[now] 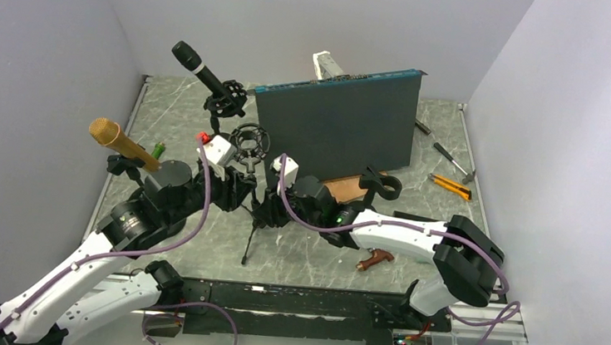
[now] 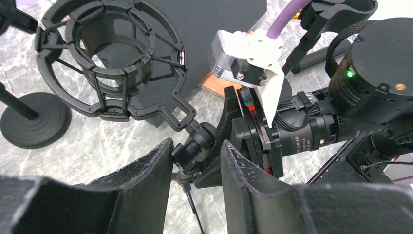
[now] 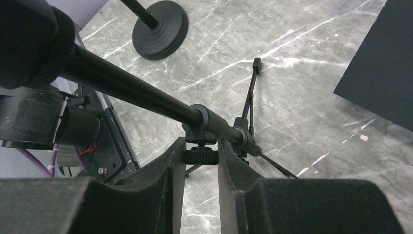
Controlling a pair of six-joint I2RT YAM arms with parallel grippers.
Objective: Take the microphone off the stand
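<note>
Reaching in from opposite sides, both arms are meeting at the tripod stand (image 1: 250,238) in the middle of the table (image 1: 311,261). The left arm is stretching diagonally up from its base. The left gripper (image 2: 196,146) is holding its 2 fingers apart on either side of the swivel joint (image 2: 187,152) under the shock mount (image 2: 143,51); whether they are pressing on it is unclear. The right arm is lying low, its forearm pointing left. The right gripper (image 3: 199,145) is pinching the thumbscrew (image 3: 199,156) beneath the stand's pole (image 3: 131,90). The gold microphone (image 1: 117,139) is sitting tilted in a clip beside the left arm, and the black microphone (image 1: 199,67) is sitting in the rear shock mount (image 1: 229,99) at the back.
</note>
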